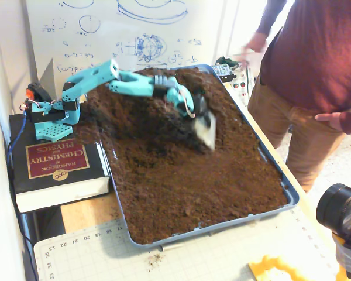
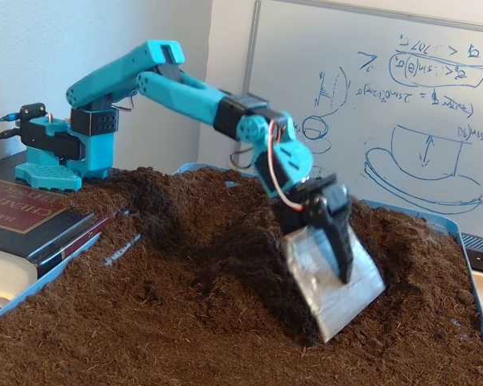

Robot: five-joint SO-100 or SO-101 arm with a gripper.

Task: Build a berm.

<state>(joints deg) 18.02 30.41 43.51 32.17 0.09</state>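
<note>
Person's head cropped; hand blurred

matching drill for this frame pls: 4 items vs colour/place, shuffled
Items:
1. arm
2. book
3. tray
4. berm

Descriptions:
A. dark brown, raised ridge in the tray
B. blue rim, holds the soil
C. turquoise, reaching over the soil
D. lies beside the tray, under the arm's base

Pairs: 1-C, 2-D, 3-B, 4-A
</note>
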